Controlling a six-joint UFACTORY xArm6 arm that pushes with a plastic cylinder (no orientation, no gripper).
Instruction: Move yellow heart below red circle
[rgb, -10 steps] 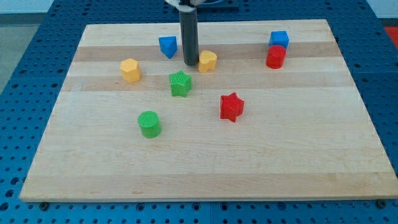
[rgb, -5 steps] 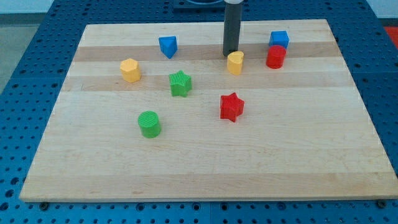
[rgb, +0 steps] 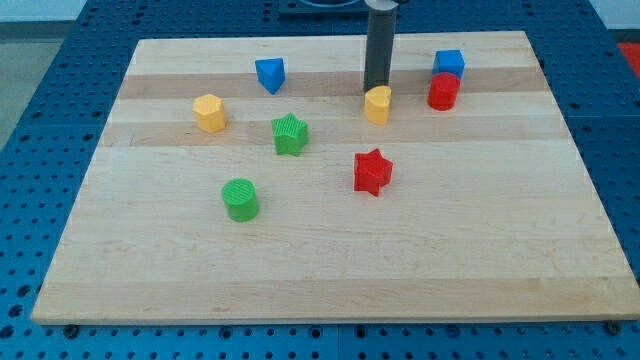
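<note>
My tip (rgb: 376, 90) touching top edge of yellow heart (rgb: 377, 104), no gripper fitted, red circle (rgb: 443, 92) just right, bare board (rgb: 480, 220) below both, red star (rgb: 372, 172) lower.

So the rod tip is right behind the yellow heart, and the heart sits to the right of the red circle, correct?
Not quite. In the camera view my tip is right behind the yellow heart, but the heart sits to the view's left of the red circle, not its right.
</note>
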